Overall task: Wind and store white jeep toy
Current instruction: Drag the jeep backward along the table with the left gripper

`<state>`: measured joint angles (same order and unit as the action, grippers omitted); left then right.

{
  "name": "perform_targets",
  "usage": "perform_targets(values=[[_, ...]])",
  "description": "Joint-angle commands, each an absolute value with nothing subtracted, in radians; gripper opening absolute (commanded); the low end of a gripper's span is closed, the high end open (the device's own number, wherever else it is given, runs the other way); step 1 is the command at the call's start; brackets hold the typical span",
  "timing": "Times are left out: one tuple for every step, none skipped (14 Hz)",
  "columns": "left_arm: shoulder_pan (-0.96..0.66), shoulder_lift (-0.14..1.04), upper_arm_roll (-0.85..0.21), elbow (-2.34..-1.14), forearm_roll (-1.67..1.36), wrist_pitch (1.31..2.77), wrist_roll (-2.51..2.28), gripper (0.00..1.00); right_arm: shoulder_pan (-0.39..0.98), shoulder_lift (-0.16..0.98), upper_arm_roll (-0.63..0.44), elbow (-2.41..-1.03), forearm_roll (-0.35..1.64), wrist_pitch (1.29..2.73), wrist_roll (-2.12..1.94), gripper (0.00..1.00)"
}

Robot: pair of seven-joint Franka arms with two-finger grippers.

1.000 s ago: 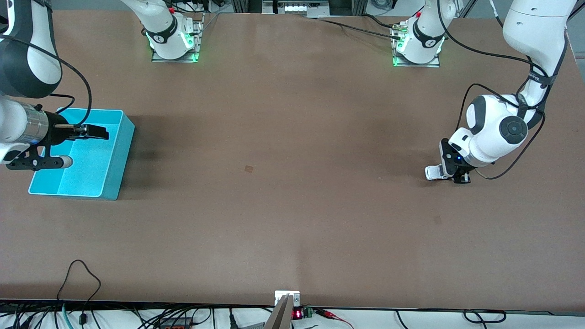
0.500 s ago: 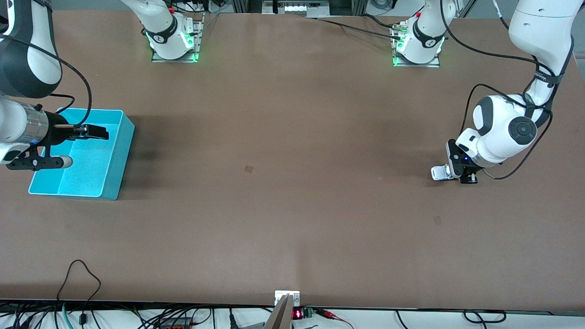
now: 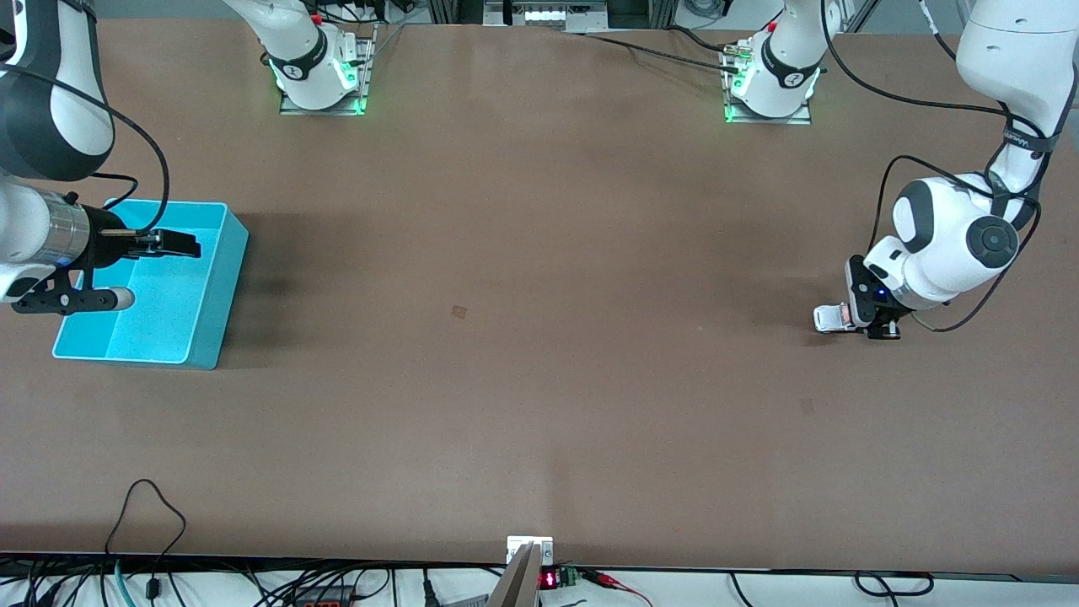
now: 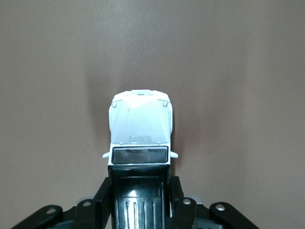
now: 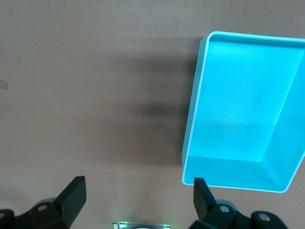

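- As seen from the front view, one brown table [image 3: 523, 379] carries two things: one turquoise bin [image 3: 211, 312] at the right arm's end and one white jeep toy [image 3: 829, 318] at the left arm's end, well apart from the bin.
- Front view, arms: two arms show. The left gripper [image 3: 872, 324] is down at the table with its fingers closed on the jeep toy, whose wheels sit at the tabletop. The right gripper [image 3: 181, 244] hangs over the bin's interior; this arm waits.
- Left wrist view: one jeep toy [image 4: 140, 129], white hood pointing away from the camera, black roof between the two dark fingers [image 4: 102, 195] of the left gripper [image 4: 139, 200], which clamp its flanks. Bare table [image 4: 238, 71] surrounds it.
- Right wrist view: one bin [image 5: 238, 138], with nothing seen inside it, lies below the right gripper [image 5: 138, 195], whose two fingertips [image 5: 74, 191] stand spread wide, holding nothing. A dark shadow falls on the table [image 5: 71, 95] beside the bin.
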<state>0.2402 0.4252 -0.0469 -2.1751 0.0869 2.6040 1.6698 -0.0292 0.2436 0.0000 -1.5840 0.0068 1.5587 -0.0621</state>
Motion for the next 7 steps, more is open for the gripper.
perform_targets(values=[[0.27,0.551,-0.051,-2.132,0.115,2.631,1.69,0.24,-0.029,0.239,0.002,-1.58,0.011,1.546,-0.072,1.0],[0.282,0.56,-0.051,-2.12,0.117,2.631,1.69,0.24,-0.029,0.239,0.002,-1.58,0.011,1.546,-0.072,1.0],[0.288,0.567,-0.051,-2.117,0.117,2.631,1.697,0.25,-0.029,0.239,0.002,-1.58,0.011,1.546,-0.072,1.0],[0.296,0.569,-0.049,-2.115,0.117,2.631,1.701,0.25,-0.029,0.239,0.002,-1.58,0.011,1.546,-0.072,1.0],[0.301,0.571,-0.049,-2.115,0.117,2.631,1.709,0.25,-0.029,0.239,0.002,-1.578,0.011,1.546,-0.072,1.0],[0.305,0.571,-0.049,-2.115,0.117,2.631,1.719,0.25,-0.029,0.239,0.002,-1.58,0.011,1.546,-0.072,1.0],[0.317,0.571,-0.049,-2.114,0.117,2.631,1.732,0.25,-0.029,0.239,0.002,-1.58,0.011,1.546,-0.072,1.0]])
